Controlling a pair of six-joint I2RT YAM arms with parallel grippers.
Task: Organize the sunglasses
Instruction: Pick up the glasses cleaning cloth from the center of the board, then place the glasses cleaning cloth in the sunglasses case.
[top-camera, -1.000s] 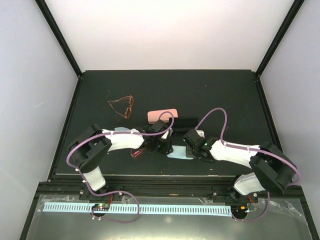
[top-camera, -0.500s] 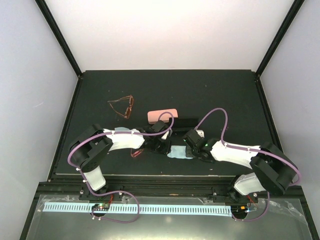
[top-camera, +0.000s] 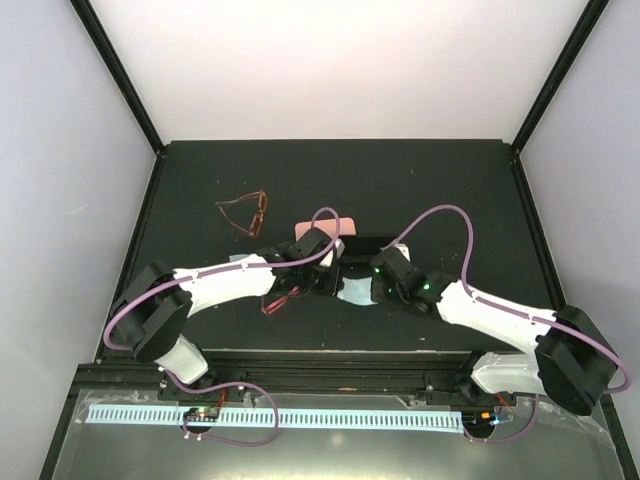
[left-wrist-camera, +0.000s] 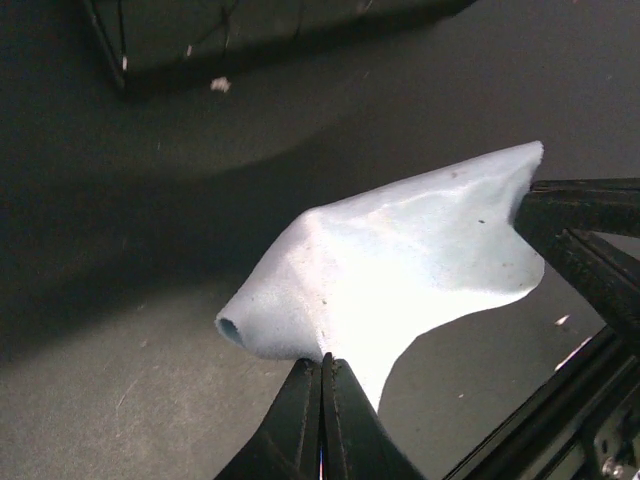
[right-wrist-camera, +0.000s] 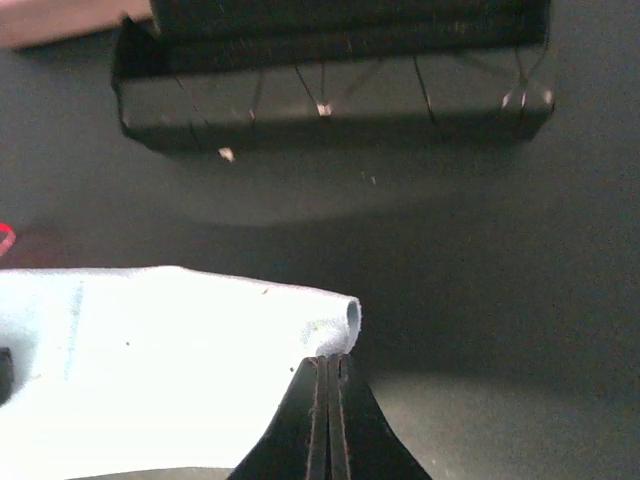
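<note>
Pinches one edge of the blue cloth (left-wrist-camera: 400, 270) in the left gripper (left-wrist-camera: 322, 372), tips pressed tight together on the fabric. Pinches the opposite corner in the right gripper (right-wrist-camera: 328, 372), likewise clamped hard on it with no gap between the fingers. Holds the cloth spanned between the two, spread out as a sheet with a rolled fold at each pinch, seemingly raised just off the table (top-camera: 440, 190), though hard to confirm from above. Hangs on the near side of the black case (right-wrist-camera: 330, 90), close to it but apart, with the pink case (top-camera: 325, 228) just beside that case's far left end. Shows the amber sunglasses (top-camera: 243, 215) lying on the table to the far left of the pink case, arms unfolded, well apart from both grippers. Shows the red sunglasses (top-camera: 272, 303) on the table just beside the left forearm, toward the arm bases, partly hidden by the arm. Catches only a red sliver of them at the left edge of the right wrist view.
</note>
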